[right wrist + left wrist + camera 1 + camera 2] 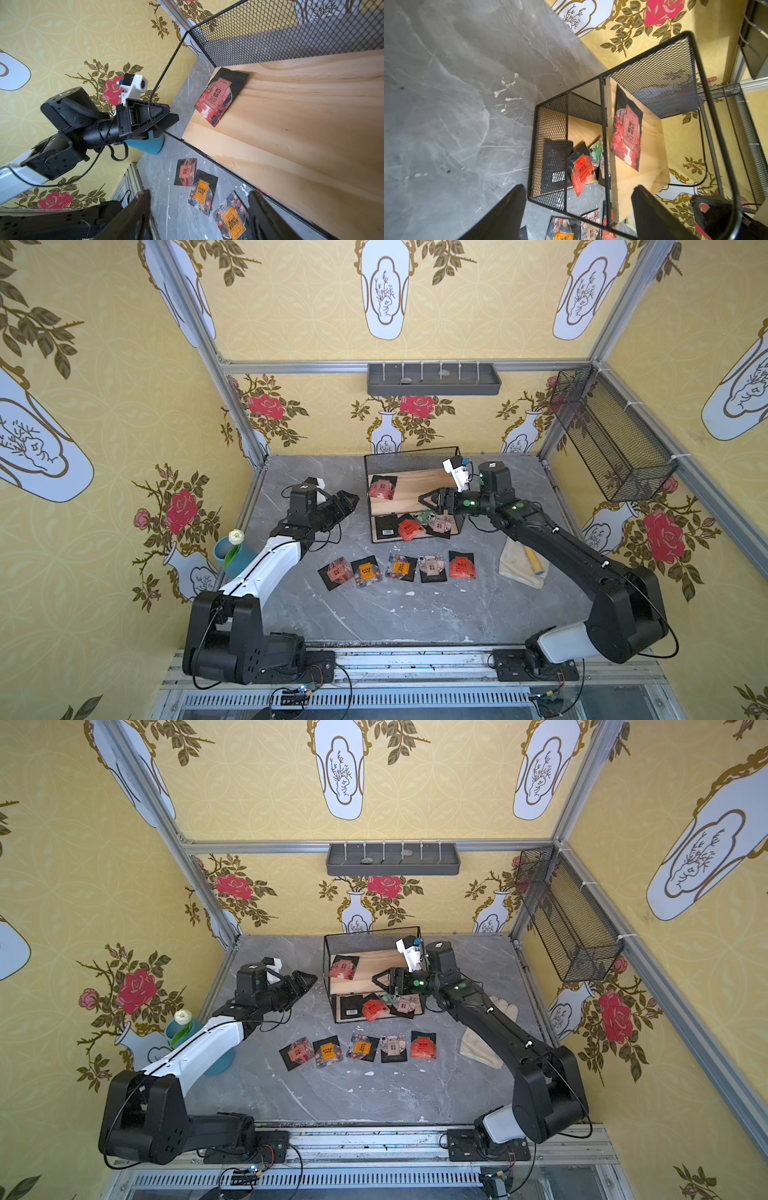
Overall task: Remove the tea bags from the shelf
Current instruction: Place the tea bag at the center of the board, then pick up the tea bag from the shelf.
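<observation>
Clock read off the top views: 12 = back wall, 6 = robot bases.

Nearest: five tea bags (401, 567) lay flat, print up, in a row on the table (374, 614) at 6 o'clock of the shelf (411, 456). I read that as the drop zone: out of the rack, spread side by side so nothing stacks, reachable by both arms. The pair at the row's 9 o'clock end touched or slightly overlapped.

Left tool (352, 501) sat at 9 o'clock of the shelf, outside the wire frame, aimed toward 3. Jaws were wide apart. In the left wrist view its fingers (508, 216) had only table and rack in the gap. It held nothing and touched nothing.

Right tool (420, 498) reached in from 3 o'clock, tips at the front edge of the upper board (419, 485), aimed toward 9. Jaws were spread and empty, with a bare gap between its fingers (268, 216). Contact with board or wire: looked clear, can't confirm.

Lower board (581, 128) carried four in a loose overlapping pile: barcode sachet (387, 526) at the 9 o'clock end, red sachet (408, 529) hanging over the front edge, then green sachet (424, 516) and beige sachet (441, 524) toward 3. Overlap means one pinch could drag a neighbour.

Upper board had one pink sachet (382, 486), flat at the 9 o'clock end, near the right tool's tips but apart. Likely the next pick, since the tool was lined up on it.

Five out, five in: roughly halfway.
</observation>
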`<action>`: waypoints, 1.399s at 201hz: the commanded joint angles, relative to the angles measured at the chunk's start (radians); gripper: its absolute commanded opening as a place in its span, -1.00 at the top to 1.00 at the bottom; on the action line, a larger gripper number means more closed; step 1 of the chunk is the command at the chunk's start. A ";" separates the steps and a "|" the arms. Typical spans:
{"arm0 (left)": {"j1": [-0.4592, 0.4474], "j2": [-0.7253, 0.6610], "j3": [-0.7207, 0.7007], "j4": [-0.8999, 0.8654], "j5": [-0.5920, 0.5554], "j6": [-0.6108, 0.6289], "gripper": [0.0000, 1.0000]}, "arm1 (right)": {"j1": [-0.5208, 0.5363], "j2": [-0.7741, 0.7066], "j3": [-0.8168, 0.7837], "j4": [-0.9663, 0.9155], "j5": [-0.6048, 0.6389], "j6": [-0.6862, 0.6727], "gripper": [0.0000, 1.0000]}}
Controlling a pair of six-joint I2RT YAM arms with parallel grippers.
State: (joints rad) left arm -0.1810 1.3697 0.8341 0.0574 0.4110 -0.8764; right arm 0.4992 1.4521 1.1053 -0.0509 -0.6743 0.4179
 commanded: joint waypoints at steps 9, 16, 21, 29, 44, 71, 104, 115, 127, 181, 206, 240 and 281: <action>0.009 0.064 0.011 0.140 0.109 -0.023 -0.79 | -0.003 -0.005 -0.002 0.038 -0.013 -0.005 -0.54; 0.015 0.081 0.009 0.172 0.132 -0.029 -0.80 | -0.003 -0.005 -0.002 0.039 -0.015 -0.006 -0.54; 0.016 0.092 0.009 0.194 0.146 -0.036 -0.80 | -0.003 -0.006 -0.002 0.039 -0.016 -0.005 -0.54; 0.018 0.109 0.013 0.217 0.165 -0.043 -0.80 | -0.004 -0.005 0.000 0.039 -0.017 -0.005 -0.54; 0.019 0.136 0.033 0.233 0.190 -0.046 -0.81 | -0.004 -0.007 0.002 0.037 -0.016 -0.005 -0.54; 0.018 0.183 0.062 0.264 0.242 -0.053 -0.81 | -0.003 -0.006 0.002 0.037 -0.015 -0.005 -0.54; 0.017 0.237 0.081 0.288 0.281 -0.066 -0.82 | -0.004 -0.004 0.003 0.040 -0.015 -0.002 -0.53; 0.016 0.253 0.088 0.290 0.290 -0.069 -0.81 | -0.003 -0.001 0.006 0.040 -0.016 -0.003 -0.53; 0.010 0.265 0.097 0.292 0.294 -0.065 -0.81 | -0.004 -0.001 0.007 0.039 -0.016 -0.002 -0.53; -0.005 0.330 0.141 0.294 0.319 -0.065 -0.82 | -0.004 0.007 0.010 0.040 -0.014 -0.002 -0.53; -0.009 0.346 0.149 0.296 0.315 -0.064 -0.81 | -0.004 0.004 0.011 0.039 -0.013 -0.001 -0.53; -0.012 0.374 0.170 0.296 0.316 -0.066 -0.81 | -0.004 0.008 0.010 0.043 -0.015 0.003 -0.53; -0.015 0.402 0.194 0.289 0.304 -0.067 -0.79 | -0.004 0.008 0.007 0.048 -0.016 0.010 -0.53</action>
State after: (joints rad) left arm -0.1959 1.7508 1.0164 0.3294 0.7136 -0.9478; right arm 0.4953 1.4593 1.1095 -0.0502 -0.6765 0.4217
